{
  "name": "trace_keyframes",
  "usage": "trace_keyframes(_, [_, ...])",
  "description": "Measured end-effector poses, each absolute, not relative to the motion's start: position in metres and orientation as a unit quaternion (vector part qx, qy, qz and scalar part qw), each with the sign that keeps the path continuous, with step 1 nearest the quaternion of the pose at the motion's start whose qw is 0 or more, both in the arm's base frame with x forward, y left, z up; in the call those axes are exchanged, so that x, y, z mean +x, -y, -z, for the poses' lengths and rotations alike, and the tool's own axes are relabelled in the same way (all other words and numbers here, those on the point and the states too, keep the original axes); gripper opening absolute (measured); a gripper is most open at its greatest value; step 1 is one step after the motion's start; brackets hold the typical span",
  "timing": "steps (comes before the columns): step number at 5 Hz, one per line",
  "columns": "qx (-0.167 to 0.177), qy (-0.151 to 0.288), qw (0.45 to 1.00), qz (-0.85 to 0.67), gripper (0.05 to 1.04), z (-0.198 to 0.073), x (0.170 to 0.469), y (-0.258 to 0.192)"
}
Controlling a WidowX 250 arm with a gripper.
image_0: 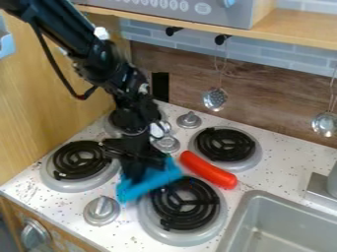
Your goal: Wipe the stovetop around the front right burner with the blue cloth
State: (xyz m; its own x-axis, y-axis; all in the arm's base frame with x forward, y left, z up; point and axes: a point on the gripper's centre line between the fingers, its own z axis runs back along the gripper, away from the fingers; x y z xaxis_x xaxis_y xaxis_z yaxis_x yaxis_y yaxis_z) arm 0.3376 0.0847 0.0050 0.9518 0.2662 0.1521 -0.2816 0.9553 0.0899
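The gripper [136, 173] hangs down over the stove, between the left burner and the front burner. It is shut on a blue cloth-like thing [152, 182], which spreads out to both sides below it, low over the white stovetop and close to the upper left edge of the front burner. To the right of the blue thing lies a smooth red, rounded, elongated object [209, 170], slanting between the front burner and the back right burner.
Black coil burners [185, 204] [225, 144] [80, 160] and metal knobs [101, 210] [189, 120] stand around the gripper on the speckled stovetop [125, 235]. A grey sink [283, 224] is at the lower right. Ladles [215, 99] [324, 123] hang along the back wall under a wooden shelf [296, 30].
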Motion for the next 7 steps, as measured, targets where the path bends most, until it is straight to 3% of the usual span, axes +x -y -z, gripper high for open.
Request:
trace_keyframes(5, [0.068,0.105,0.974,-0.187,0.078,-0.012,0.428,-0.112])
trace_keyframes(6, [0.067,0.109,0.973,-0.190,0.078,-0.015,0.436,-0.114])
trace_keyframes(7, [0.061,0.098,0.975,-0.190,0.078,0.000,0.425,-0.109])
